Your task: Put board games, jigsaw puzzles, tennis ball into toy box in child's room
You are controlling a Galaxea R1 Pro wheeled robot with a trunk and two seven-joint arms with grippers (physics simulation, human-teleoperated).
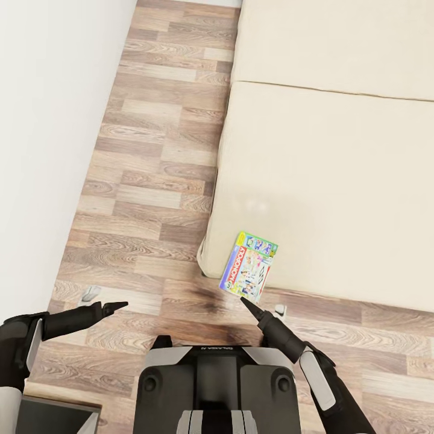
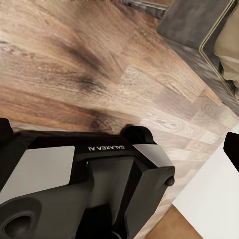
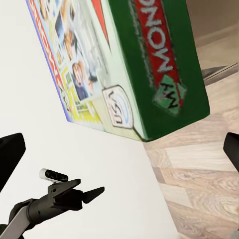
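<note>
The board game point(image 1: 249, 267) lies at the bed's point(image 1: 337, 181) near edge, 2 corners overhanging the floor point(image 1: 150, 181). The right end effector point(image 1: 246, 299), spread wide and empty, points at it; a careless nudge could tip it off. Left end effector point(image 1: 120, 306) aperture: cannot tell.
</note>
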